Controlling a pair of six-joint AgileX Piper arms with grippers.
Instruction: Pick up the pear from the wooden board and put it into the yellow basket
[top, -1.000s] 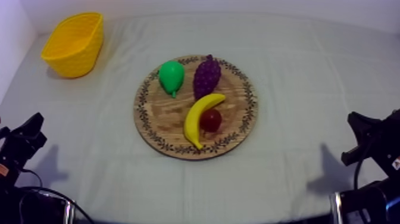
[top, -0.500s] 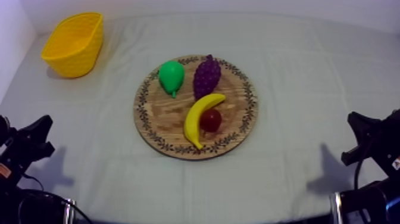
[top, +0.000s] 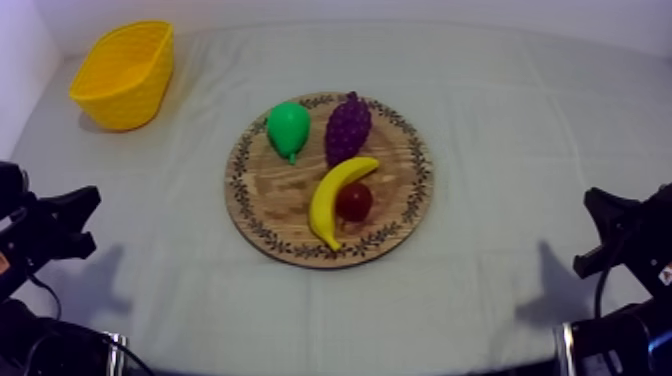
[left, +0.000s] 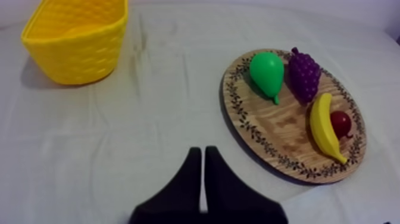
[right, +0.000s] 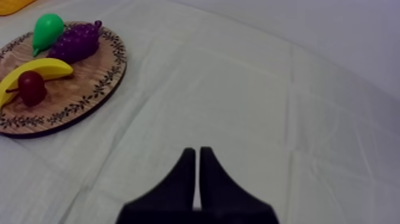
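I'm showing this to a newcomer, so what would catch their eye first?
The round wooden board in the middle of the table, holding a green pear, purple grapes, a banana and a small red fruit beside the banana. Then the bright yellow basket at the far left corner. The left gripper and right gripper sit low at the near side, both shut.

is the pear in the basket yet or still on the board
Not in: the pear lies on the wooden board beside the grapes, apart from the yellow basket.
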